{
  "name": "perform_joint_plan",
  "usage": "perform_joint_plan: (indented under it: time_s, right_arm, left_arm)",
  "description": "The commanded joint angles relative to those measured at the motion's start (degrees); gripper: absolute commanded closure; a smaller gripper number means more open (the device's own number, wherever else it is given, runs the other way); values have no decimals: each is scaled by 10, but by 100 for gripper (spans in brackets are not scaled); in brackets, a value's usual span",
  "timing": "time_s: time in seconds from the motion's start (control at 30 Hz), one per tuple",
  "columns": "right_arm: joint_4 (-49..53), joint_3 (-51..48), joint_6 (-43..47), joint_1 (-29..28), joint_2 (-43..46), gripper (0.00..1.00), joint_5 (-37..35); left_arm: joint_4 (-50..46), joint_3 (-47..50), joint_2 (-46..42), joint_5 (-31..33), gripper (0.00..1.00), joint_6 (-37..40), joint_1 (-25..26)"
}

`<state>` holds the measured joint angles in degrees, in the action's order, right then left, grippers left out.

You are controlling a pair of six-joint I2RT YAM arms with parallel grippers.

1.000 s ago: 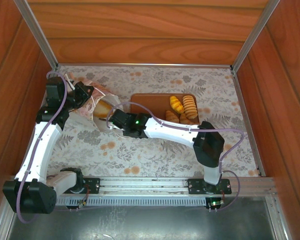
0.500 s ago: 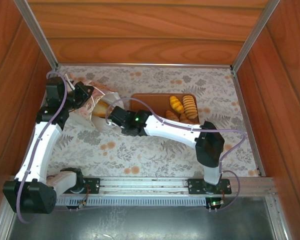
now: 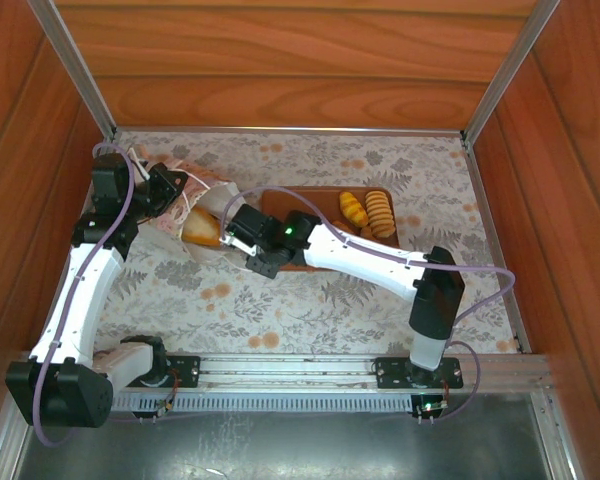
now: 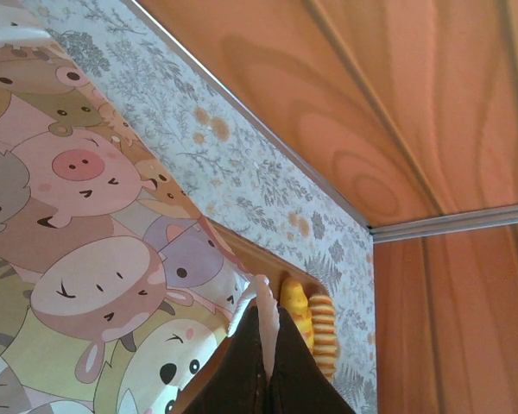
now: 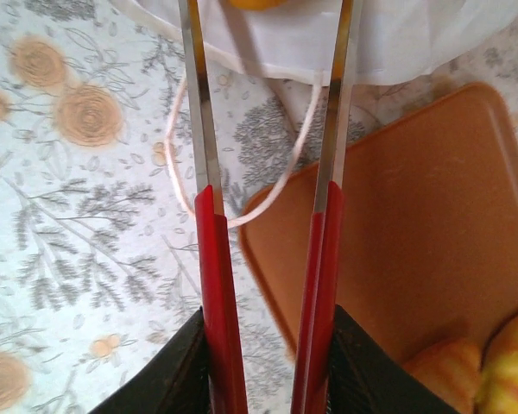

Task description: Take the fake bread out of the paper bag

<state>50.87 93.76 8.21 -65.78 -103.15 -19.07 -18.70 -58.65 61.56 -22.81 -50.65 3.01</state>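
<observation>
One white paper bag (image 4: 78, 216) printed with cartoon animals lies on its side, one golden fake bread (image 3: 202, 228) in its mouth. One flat brown tray (image 3: 280, 198) carries two ridged pastries (image 3: 353, 208) in clear view. The left gripper (image 4: 266, 323) pinches the cord handle (image 4: 257, 297). The right gripper (image 3: 225, 222) reaches leftward to the bag mouth, fingers parted and empty.

one fake bread (image 3: 202, 228) sits in the paper bag (image 3: 208, 190)'s mouth, left of the tray (image 3: 280, 200) holding others (image 3: 366, 212).

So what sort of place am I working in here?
Looks like a staged test booth, not a real kitchen: wood-panel walls in an aluminium frame, a floral-print work surface, and glossy fake bread on a brown tray.
</observation>
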Motion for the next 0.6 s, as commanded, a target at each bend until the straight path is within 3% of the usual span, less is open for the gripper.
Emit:
perform_joint_plan:
  time_s: [0.0,0.37,0.57]
  right_arm:
    - [12,16,-54,15,31,66,66]
    - [58,8,-117,58,71,68,140]
    - [72,-17,-130,70,124,67,141]
  left_arm:
    - [15,-2,-4,-6,100,-6,1]
    - [16,-2,-15,-15,100,-2,5]
    - [16,3,-19,-10,100,-4,5]
